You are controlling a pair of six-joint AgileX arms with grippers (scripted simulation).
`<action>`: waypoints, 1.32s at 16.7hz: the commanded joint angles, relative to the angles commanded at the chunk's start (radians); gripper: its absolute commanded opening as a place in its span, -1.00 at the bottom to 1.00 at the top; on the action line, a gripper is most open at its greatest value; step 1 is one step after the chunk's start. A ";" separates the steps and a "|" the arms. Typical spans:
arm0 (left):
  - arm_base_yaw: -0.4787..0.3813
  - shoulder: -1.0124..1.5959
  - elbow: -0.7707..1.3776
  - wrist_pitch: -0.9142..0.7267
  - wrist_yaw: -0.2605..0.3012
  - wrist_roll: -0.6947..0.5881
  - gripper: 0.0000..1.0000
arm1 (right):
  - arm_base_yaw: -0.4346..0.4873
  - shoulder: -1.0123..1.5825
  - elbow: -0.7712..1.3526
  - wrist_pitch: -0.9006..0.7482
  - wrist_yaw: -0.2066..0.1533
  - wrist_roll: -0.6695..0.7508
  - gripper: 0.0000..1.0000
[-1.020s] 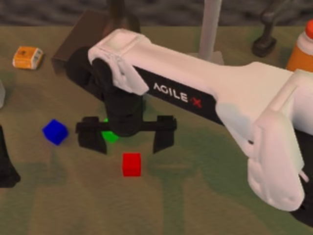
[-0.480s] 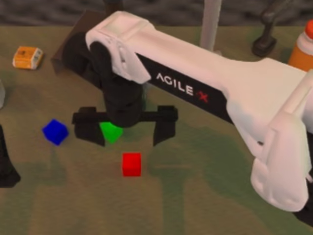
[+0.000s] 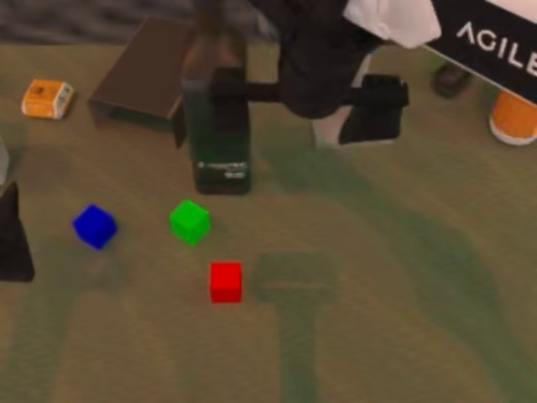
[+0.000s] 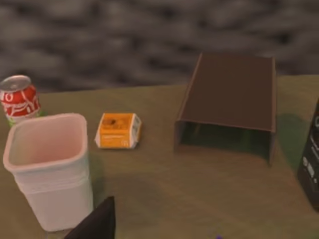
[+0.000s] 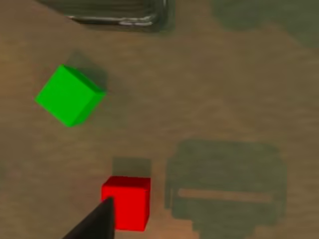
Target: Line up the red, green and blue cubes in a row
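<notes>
Three cubes rest apart on the table: the blue cube (image 3: 94,226) at the left, the green cube (image 3: 190,222) to its right, and the red cube (image 3: 225,281) nearer the front. My right gripper (image 3: 302,113) hangs high over the back of the table, open and empty, well away from them. Its wrist view looks down on the green cube (image 5: 70,94) and the red cube (image 5: 127,201), with one of its fingertips (image 5: 99,219) showing beside the red one. My left gripper (image 3: 13,243) is parked at the table's left edge, open, holding nothing.
A tall dark bottle (image 3: 220,134) stands just behind the green cube. A brown open box (image 3: 138,80) and a small orange-and-white box (image 3: 47,97) sit at the back left, an orange bottle (image 3: 513,109) at the back right. A white cup (image 4: 50,169) and red can (image 4: 19,99) are near my left arm.
My right gripper has risen from around the green cube and drawn back toward the far right, still open. The green cube stays on the table, and the dark bottle now shows.
</notes>
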 joint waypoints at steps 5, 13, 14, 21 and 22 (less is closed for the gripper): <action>-0.078 0.469 0.358 -0.230 -0.002 0.048 1.00 | -0.185 -0.551 -0.483 0.255 0.042 -0.191 1.00; -0.214 1.285 0.938 -0.622 0.000 0.128 1.00 | -0.489 -1.461 -1.389 0.720 0.010 -0.496 1.00; -0.228 1.364 0.999 -0.663 0.000 0.137 1.00 | -0.519 -1.550 -1.484 0.776 -0.002 -0.526 1.00; -0.309 1.775 1.360 -0.873 0.002 0.184 1.00 | -0.672 -2.000 -1.962 1.114 -0.101 -0.668 1.00; -0.316 1.808 1.391 -0.888 0.002 0.188 1.00 | -0.684 -2.041 -1.999 1.146 -0.113 -0.678 1.00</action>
